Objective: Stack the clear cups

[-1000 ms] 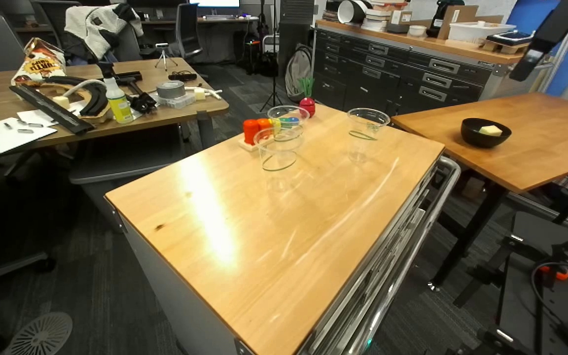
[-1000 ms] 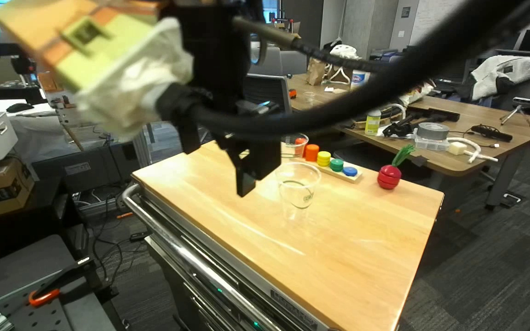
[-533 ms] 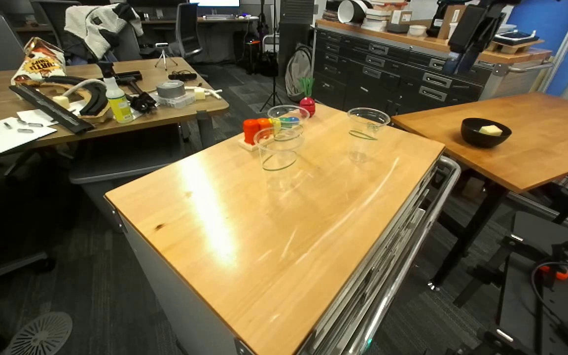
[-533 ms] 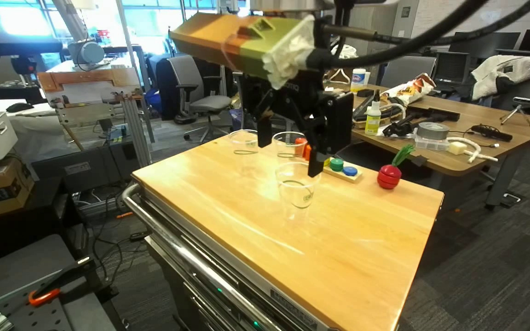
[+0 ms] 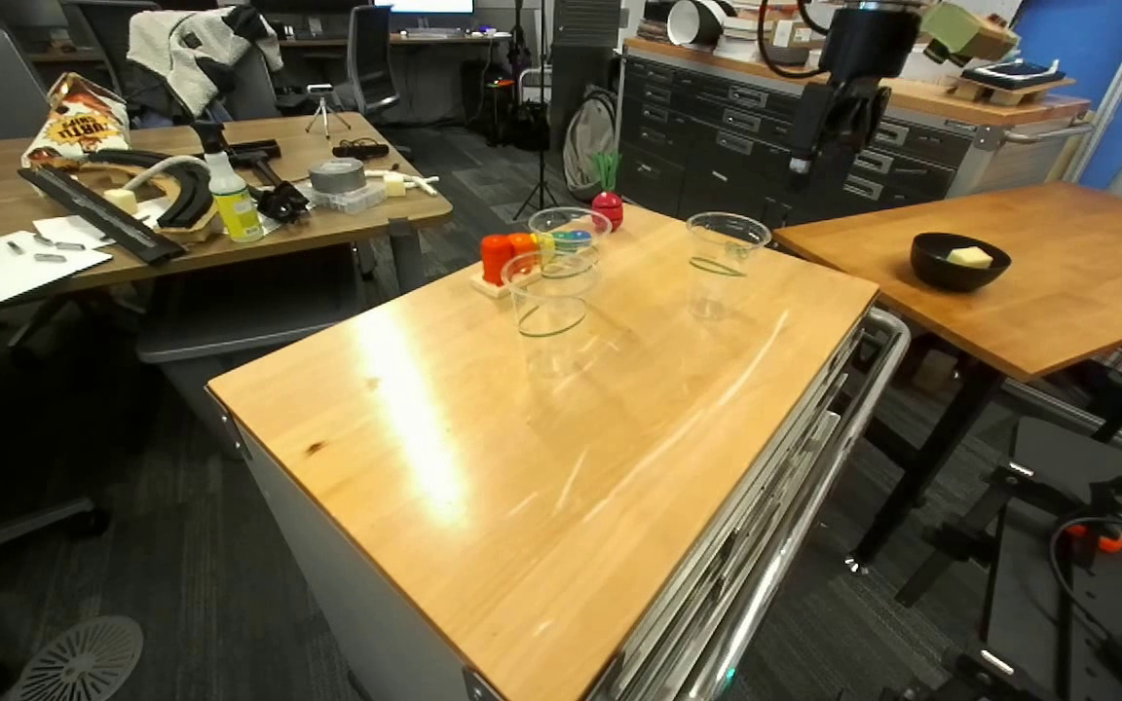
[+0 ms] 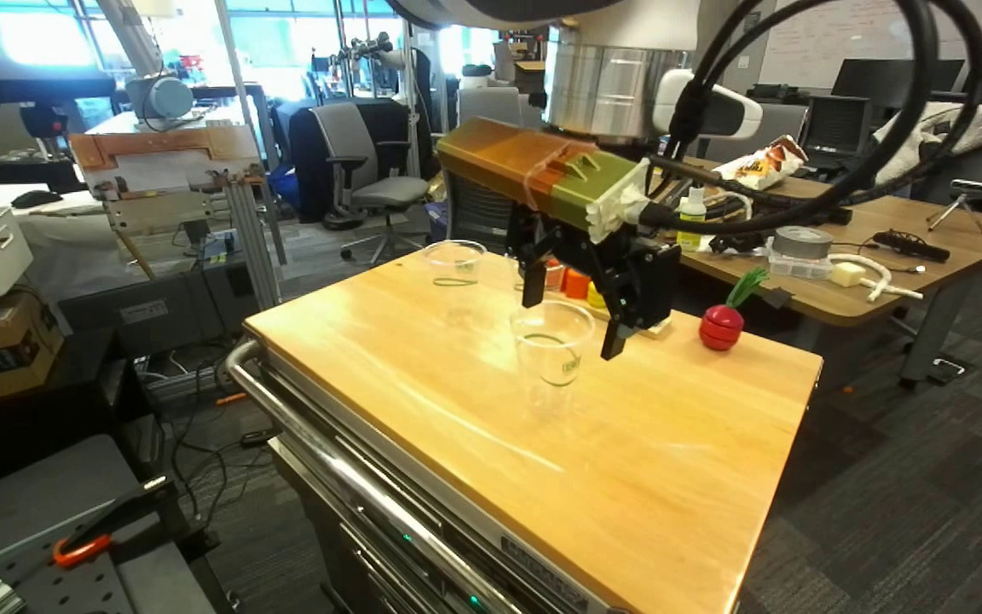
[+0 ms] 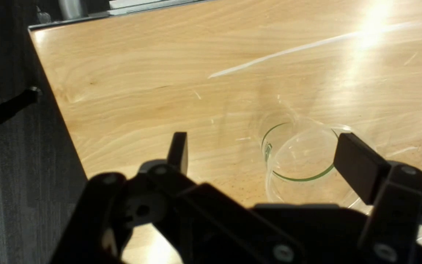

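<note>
Tool [image 6: 574,320]: spread wide with nothing between its fingers [image 7: 359,168], hanging above the table [image 5: 610,506].
Nearest cup [image 6: 554,362]: upright on the table, below the tool; in the wrist view one finger covers part of its rim.
Second cup [image 5: 549,312]: upright on the table, apart from the tool.
Third cup [image 5: 571,239]: upright near the row of coloured pieces [image 5: 496,260]; in an exterior view its outline overlaps the second cup's.
Clear cups, counted: three, each standing singly, each ringed by a green line, what lies behind showing through the walls.
Coloured pieces: red, orange, yellow, green and blue ones on a wooden base [image 5: 489,286]; some show only through the third cup, so the full count cannot be told.
Red radish [image 6: 721,329]: one, with green leaves, on the table.
Black bowl [image 5: 951,277]: one, on a side table [image 5: 1097,273], holding one pale yellow block [image 5: 968,257].
Spray bottle [image 5: 233,204]: one, on the desk [image 5: 376,209], with a yellow-green label.
</note>
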